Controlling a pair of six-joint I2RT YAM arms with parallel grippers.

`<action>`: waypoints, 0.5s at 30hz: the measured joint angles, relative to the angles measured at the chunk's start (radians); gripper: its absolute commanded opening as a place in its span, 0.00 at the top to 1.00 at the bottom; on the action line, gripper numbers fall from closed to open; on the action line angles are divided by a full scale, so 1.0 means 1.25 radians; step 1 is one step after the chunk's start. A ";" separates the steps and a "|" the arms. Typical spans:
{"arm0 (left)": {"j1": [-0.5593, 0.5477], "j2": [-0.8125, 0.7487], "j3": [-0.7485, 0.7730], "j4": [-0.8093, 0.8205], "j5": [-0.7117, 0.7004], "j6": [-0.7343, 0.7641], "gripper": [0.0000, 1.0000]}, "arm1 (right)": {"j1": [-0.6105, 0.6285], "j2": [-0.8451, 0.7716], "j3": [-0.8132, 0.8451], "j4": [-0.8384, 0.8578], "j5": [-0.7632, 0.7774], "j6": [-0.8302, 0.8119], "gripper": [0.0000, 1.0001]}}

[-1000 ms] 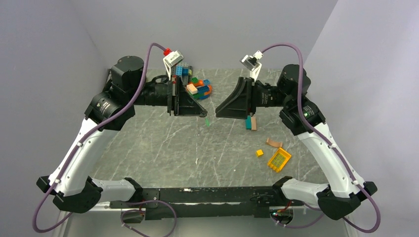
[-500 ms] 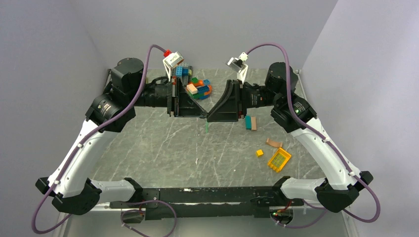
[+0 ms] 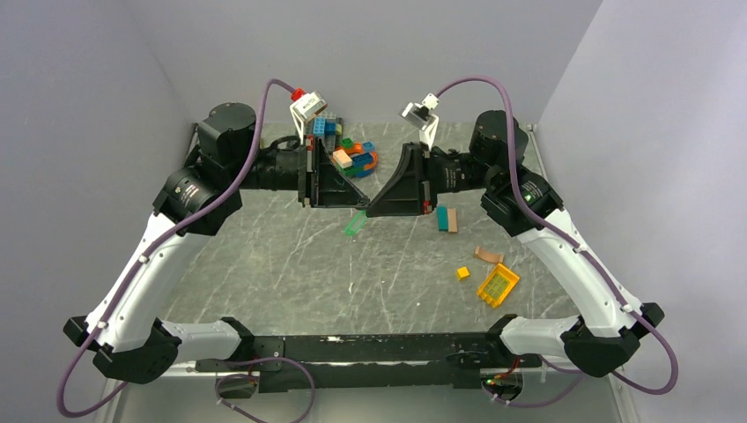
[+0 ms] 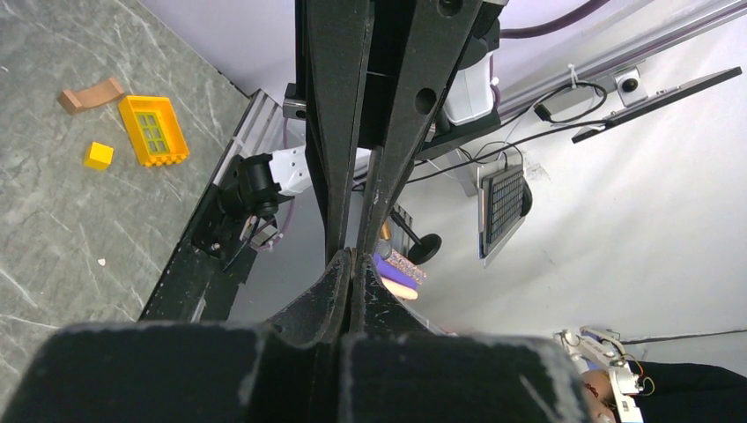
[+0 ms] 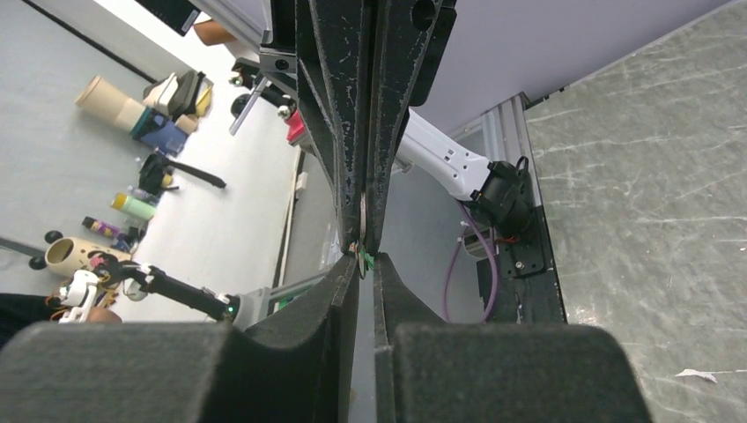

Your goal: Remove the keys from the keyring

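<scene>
My left tool (image 4: 351, 263) and right tool (image 5: 361, 260) meet tip to tip above the worktop (image 3: 291, 256), both pinched near-closed on the thin metal keyring (image 5: 363, 214), which lies edge-on between them along their shared axis, equally near both, while the green key (image 3: 355, 224) dangles slantwise just below the tips.

Both arms are reaching inward. The left gripper (image 3: 362, 204) and right gripper (image 3: 372, 211) are meeting tip to tip, jaws pinched.
</scene>
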 measured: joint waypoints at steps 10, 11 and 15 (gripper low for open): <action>0.003 -0.002 0.000 -0.018 -0.009 0.010 1.00 | 0.009 0.005 0.000 -0.002 0.003 0.002 1.00; 0.003 -0.002 0.001 -0.022 -0.012 0.013 1.00 | 0.009 0.005 0.000 -0.003 0.005 0.004 1.00; -0.001 0.004 0.023 -0.048 -0.033 0.032 1.00 | 0.010 0.004 -0.007 0.011 0.020 0.020 1.00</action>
